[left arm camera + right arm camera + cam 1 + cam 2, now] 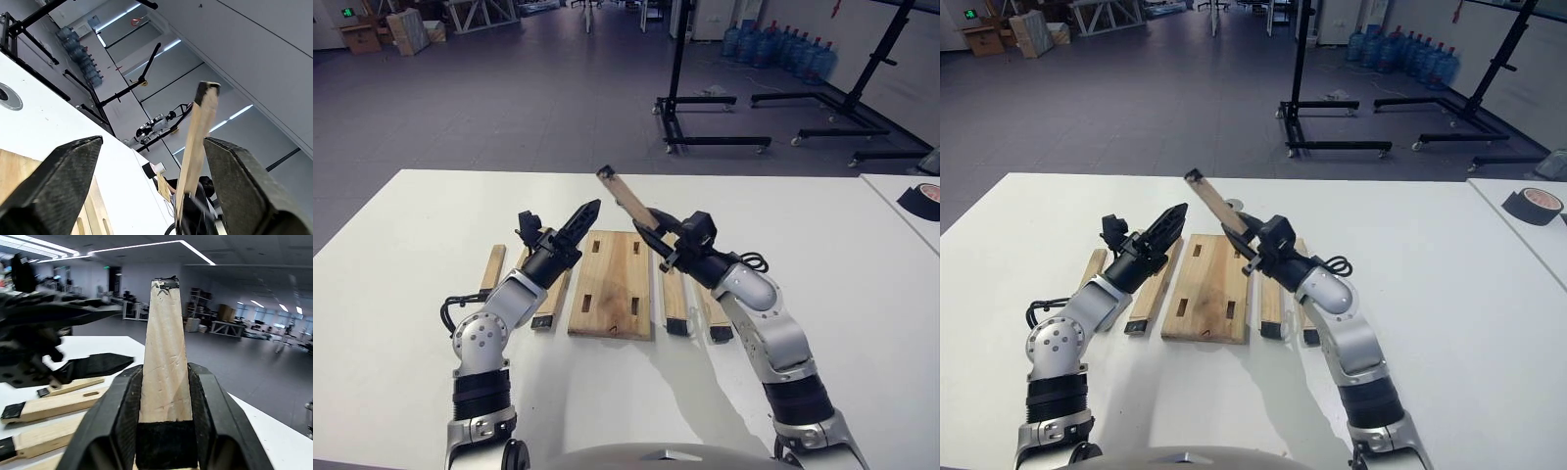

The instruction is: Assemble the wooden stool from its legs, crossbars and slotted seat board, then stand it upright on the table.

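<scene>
I'm in a big open lab hall: well beyond my right tool (651, 233) are wheeled black stands (715, 143), water jugs (781, 45); far off to the left, cardboard boxes (406, 29).

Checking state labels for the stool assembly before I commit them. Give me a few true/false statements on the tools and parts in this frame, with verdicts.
1. The right tool is shut on a wooden leg, held tilted above the table. True.
2. The left tool grips a crossbar. False: it is open and empty.
3. The seat board stands upright. False: it lies flat on the table, slots facing up.
4. Two black-tipped pieces lie on the table to the right of the seat board. True.
</scene>
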Controlling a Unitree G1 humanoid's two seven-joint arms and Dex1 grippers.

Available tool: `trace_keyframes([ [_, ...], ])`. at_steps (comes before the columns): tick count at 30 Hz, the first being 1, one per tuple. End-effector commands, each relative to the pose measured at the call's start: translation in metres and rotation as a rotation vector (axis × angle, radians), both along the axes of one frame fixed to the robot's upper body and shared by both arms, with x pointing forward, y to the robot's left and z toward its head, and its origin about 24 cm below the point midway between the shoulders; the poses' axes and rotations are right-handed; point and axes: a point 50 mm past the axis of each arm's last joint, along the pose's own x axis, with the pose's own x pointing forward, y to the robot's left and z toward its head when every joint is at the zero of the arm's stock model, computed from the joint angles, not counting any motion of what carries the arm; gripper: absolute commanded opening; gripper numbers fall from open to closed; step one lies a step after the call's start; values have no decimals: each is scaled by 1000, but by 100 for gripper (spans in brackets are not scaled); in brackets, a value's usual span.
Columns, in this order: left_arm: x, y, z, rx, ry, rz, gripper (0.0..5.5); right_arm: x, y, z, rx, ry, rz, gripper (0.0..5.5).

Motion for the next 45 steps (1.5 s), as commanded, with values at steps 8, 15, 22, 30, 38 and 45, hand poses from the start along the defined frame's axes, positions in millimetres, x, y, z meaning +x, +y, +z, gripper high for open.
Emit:
trace_keyframes([
  [8, -2, -9, 9, 24, -64, -87, 313, -3, 9, -21, -122, -5, 104, 128],
  [15, 1, -7, 5, 59, -54, -69, 200, -3, 5, -22, -148, -6, 124, 128],
  [22, 3, -7, 0, 119, -59, -46, 104, -3, 3, -23, -158, -11, 118, 128],
  [30, 4, -8, -1, 135, -100, -23, 41, 2, 1, -25, -167, -18, 81, 128],
  [38, 8, 1, -1, 197, -124, 53, 39, 3, -5, -35, -160, 96, 35, 219],
  [45, 20, 73, 14, 404, -208, 459, 39, 9, -29, -26, -26, 166, -139, 279],
])
